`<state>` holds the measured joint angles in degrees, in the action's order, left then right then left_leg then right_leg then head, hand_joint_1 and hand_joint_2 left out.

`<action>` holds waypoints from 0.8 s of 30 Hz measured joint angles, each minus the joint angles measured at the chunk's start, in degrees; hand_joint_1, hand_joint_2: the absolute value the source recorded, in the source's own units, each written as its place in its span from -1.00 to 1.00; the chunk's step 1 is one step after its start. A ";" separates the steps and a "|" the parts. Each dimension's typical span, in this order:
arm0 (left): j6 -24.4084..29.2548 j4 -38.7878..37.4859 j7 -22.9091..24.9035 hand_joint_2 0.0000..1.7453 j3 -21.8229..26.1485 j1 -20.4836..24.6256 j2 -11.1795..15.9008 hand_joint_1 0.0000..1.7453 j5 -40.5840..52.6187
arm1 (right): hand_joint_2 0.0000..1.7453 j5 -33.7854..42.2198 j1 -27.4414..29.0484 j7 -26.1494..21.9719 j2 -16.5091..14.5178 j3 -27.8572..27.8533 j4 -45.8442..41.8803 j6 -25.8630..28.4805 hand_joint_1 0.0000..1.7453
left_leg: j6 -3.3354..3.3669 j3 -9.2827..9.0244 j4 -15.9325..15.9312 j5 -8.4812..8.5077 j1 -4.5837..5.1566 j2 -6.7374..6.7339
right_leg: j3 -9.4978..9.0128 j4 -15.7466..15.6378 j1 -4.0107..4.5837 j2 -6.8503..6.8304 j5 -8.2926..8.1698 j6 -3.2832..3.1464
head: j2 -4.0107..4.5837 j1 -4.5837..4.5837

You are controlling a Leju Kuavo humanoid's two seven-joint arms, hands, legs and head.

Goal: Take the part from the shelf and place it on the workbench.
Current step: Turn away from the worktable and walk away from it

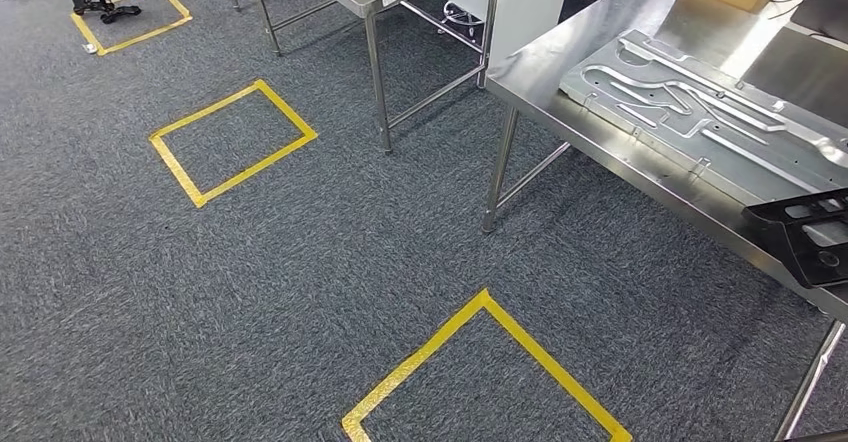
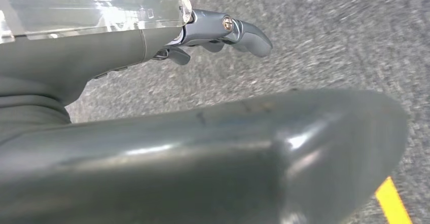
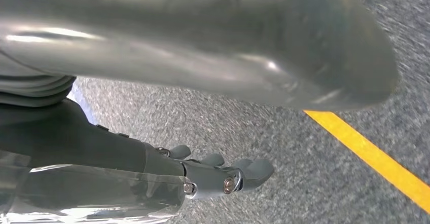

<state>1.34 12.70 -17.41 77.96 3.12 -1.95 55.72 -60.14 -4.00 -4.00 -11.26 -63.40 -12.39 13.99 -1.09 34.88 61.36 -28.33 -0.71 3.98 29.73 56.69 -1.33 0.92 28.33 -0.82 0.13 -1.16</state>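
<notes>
A steel table (image 1: 560,37) is seen at the right, above grey carpet (image 1: 300,262). A ribbed metal part (image 1: 700,112) lies flat along its near edge. The left hand (image 2: 213,31) and right hand (image 3: 218,176) hang over carpet, fingers spread, holding nothing, well apart from the part.

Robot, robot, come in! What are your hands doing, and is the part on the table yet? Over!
Left hand empty, right hand empty, both over carpet. Metal part flat on workbench. Nothing in the way.
</notes>
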 joint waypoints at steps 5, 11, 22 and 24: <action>-0.45 0.00 -0.13 -1.00 -0.05 0.12 0.22 -1.00 1.12 | -1.00 0.92 -0.07 0.13 -0.11 -0.38 0.13 0.28 -1.00 | -0.77 4.86 11.37 -4.48 -0.17 -3.55 | 0.16 0.29 0.63 -3.98 0.36 -0.46 | 0.01 -0.21; -1.29 0.00 -0.07 -1.00 -0.79 0.04 0.96 -1.00 3.04 | -1.00 1.92 -0.64 -0.54 -0.48 -1.22 0.19 0.26 -1.00 | 0.83 -3.00 -3.38 0.92 0.55 -6.26 | -0.51 0.79 1.07 -7.17 1.24 0.95 | 0.00 -0.14; -3.46 0.00 0.11 -1.00 -3.37 0.00 2.12 -1.00 6.63 | -1.00 4.41 -1.13 -2.34 -0.74 -3.09 0.23 -0.33 -1.00 | 2.57 -3.07 -4.22 2.04 0.26 0.36 | 4.65 10.74 0.36 0.00 3.98 2.28 | 0.01 -0.03; -3.90 0.00 0.16 -1.00 -4.05 0.09 2.26 -1.00 7.44 | -1.00 5.14 -1.17 -2.65 -0.74 -3.55 0.23 -0.26 -1.00 | 2.07 -2.88 -3.93 1.99 0.35 1.80 | 1.65 3.72 0.12 2.89 1.01 1.96 | 0.00 -0.07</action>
<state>-2.56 12.70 -17.25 73.91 3.22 0.31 63.17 -55.00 -5.18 -6.64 -12.00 -66.95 -12.16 13.73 0.99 32.00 57.44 -26.35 -0.36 5.78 31.39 60.41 -1.21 3.82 29.33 1.14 0.13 -1.23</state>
